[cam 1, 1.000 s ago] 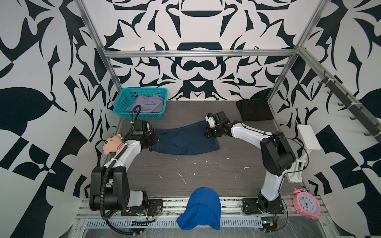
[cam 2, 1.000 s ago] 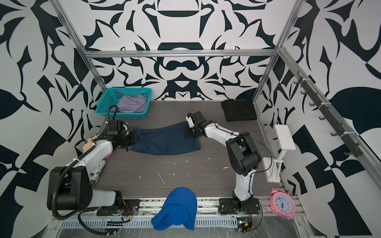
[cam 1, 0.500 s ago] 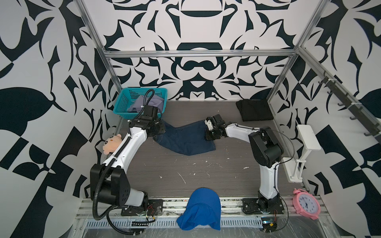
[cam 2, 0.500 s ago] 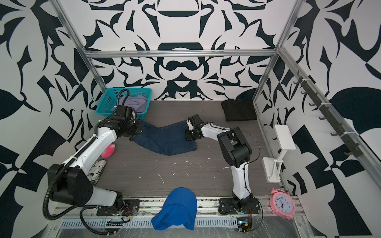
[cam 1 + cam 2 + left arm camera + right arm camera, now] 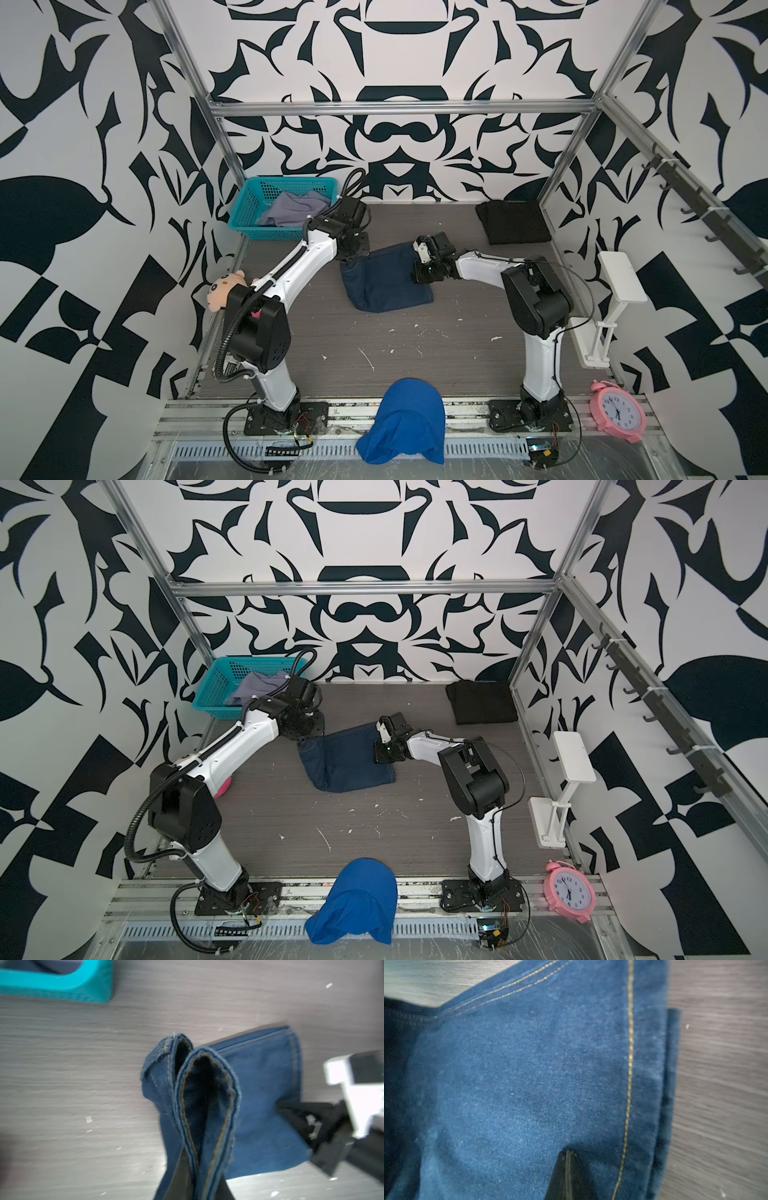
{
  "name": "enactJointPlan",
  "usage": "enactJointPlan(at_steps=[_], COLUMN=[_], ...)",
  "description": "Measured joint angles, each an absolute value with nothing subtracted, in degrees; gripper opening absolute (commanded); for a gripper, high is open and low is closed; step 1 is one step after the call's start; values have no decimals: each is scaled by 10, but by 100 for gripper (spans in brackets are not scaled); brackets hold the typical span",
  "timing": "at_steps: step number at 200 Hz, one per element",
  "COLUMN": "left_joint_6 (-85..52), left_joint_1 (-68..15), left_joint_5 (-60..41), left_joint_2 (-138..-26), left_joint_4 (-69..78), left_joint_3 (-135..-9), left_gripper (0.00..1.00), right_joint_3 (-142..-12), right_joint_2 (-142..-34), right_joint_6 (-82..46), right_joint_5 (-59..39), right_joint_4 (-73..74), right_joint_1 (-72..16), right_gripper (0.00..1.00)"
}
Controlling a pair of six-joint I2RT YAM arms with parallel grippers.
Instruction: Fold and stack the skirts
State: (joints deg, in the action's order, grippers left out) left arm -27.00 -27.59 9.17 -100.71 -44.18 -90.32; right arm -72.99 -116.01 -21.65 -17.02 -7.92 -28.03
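The dark blue denim skirt (image 5: 388, 282) (image 5: 347, 764) lies mid-table, its left end lifted and doubled toward the right. My left gripper (image 5: 353, 255) (image 5: 197, 1184) is shut on the skirt's stitched hem, which stands up in a loop in the left wrist view. My right gripper (image 5: 419, 276) (image 5: 566, 1159) is shut, its tips resting on the denim (image 5: 529, 1064) near the right seam; no cloth shows between them. The black skirt (image 5: 513, 222) lies folded at the back right. The lavender-grey skirt (image 5: 297, 208) sits crumpled in the teal basket (image 5: 286, 181).
A bright blue cap lies over the front rail. A pink clock (image 5: 619, 413) and a white stand (image 5: 621, 274) stand at the right edge. A plush toy (image 5: 226, 286) lies by the left wall. The basket (image 5: 62, 982) is close to my left gripper.
My left gripper has carried the skirt's left end up and to the right, doubling the denim. My right gripper has stayed at the skirt's right edge.
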Motion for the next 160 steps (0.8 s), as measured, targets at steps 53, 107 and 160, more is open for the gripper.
enactJointPlan(at_steps=[53, 107, 160], left_joint_6=[-335, -375, -381], left_joint_1=[-353, -398, -401], left_joint_5=[90, 68, 65], left_joint_2=[-1051, -1127, -1166], left_joint_4=[-403, -357, -352], left_joint_3=[-929, -975, -981], left_gripper=[0, 0, 0], right_joint_3=[-696, -683, -677], right_joint_2=[-1155, -1155, -1155], right_joint_6=[-241, -254, -256], right_joint_5=[-220, -245, -253], right_joint_4=[-28, -2, 8], right_joint_1=[-265, -261, -259], right_gripper=[0, 0, 0])
